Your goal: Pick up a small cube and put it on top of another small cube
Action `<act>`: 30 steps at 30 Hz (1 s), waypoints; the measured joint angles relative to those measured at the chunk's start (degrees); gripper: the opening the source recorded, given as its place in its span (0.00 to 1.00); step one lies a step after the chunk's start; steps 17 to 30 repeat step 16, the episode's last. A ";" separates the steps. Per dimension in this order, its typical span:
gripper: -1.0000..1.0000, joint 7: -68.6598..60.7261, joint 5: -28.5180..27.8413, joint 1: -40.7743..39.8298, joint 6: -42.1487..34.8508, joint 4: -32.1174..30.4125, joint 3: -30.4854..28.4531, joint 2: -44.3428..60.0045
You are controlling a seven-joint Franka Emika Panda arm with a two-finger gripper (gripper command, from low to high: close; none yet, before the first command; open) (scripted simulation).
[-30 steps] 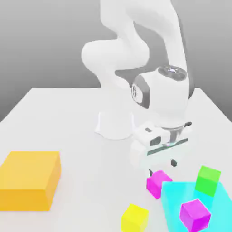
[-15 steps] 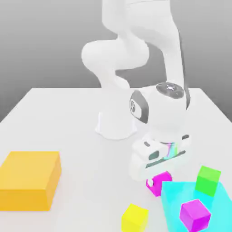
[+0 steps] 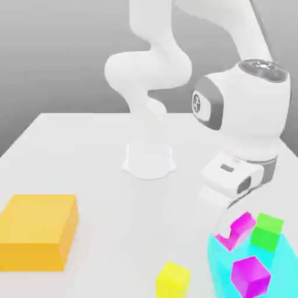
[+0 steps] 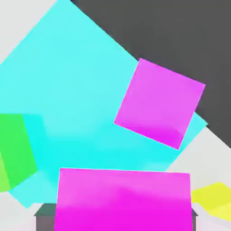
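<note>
- Plain grey backdrop behind a white tabletop (image 3: 87,151).
- White pincer (image 3: 231,233) clamped tight on the small bright pinkish-magenta cube (image 3: 240,226), held clear of the surface above the flat cyan square panel (image 3: 221,262).
- Close below in the hand view: the same held cube (image 4: 122,198) at the frame edge.
- Just beside, on the cyan panel: small green cube (image 3: 267,231) and darker purple-magenta cube (image 3: 251,275), apart from one another.
- Near the panel's edge, on bare tabletop: small yellow cube (image 3: 173,279).
- Well apart, toward the exterior view's left: large orange block (image 3: 38,230).
</note>
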 joint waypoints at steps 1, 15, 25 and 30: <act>0.00 -1.40 -0.07 -0.11 -1.66 2.08 0.07 0.43; 1.00 -4.40 -1.69 -0.20 -0.41 6.95 -0.03 6.56; 1.00 -4.64 -1.37 -0.51 -2.44 7.31 0.32 4.85; 1.00 -4.64 -1.37 -0.51 -2.44 7.31 0.32 4.85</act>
